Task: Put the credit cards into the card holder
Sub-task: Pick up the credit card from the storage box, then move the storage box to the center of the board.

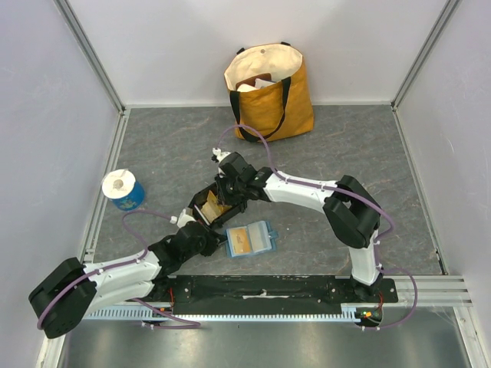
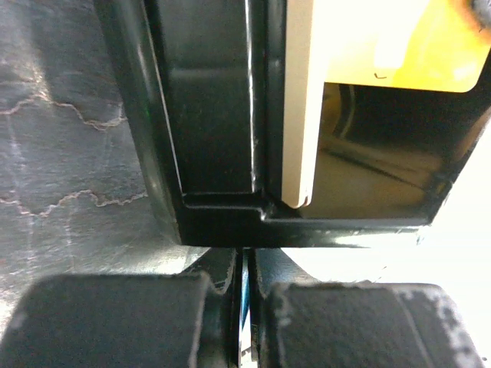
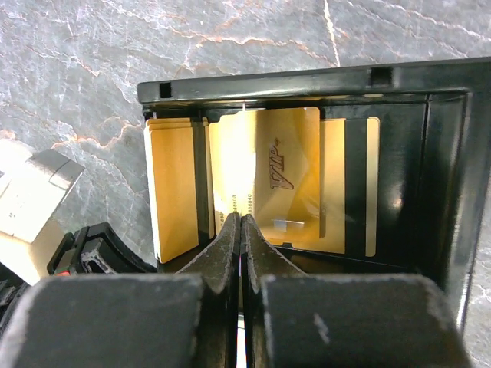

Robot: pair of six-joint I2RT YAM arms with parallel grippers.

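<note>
The teal card holder lies open on the table with a gold card on it. A black tray to its left holds several gold credit cards, one marked VIP. My right gripper is over the tray; in the right wrist view its fingers are shut over the VIP card. My left gripper is at the tray's near end, shut at the left edge of the teal card holder. A whitish card stands inside.
A yellow and cream tote bag stands at the back. A blue roll with a white top sits at the left. White walls and metal rails close in the grey table.
</note>
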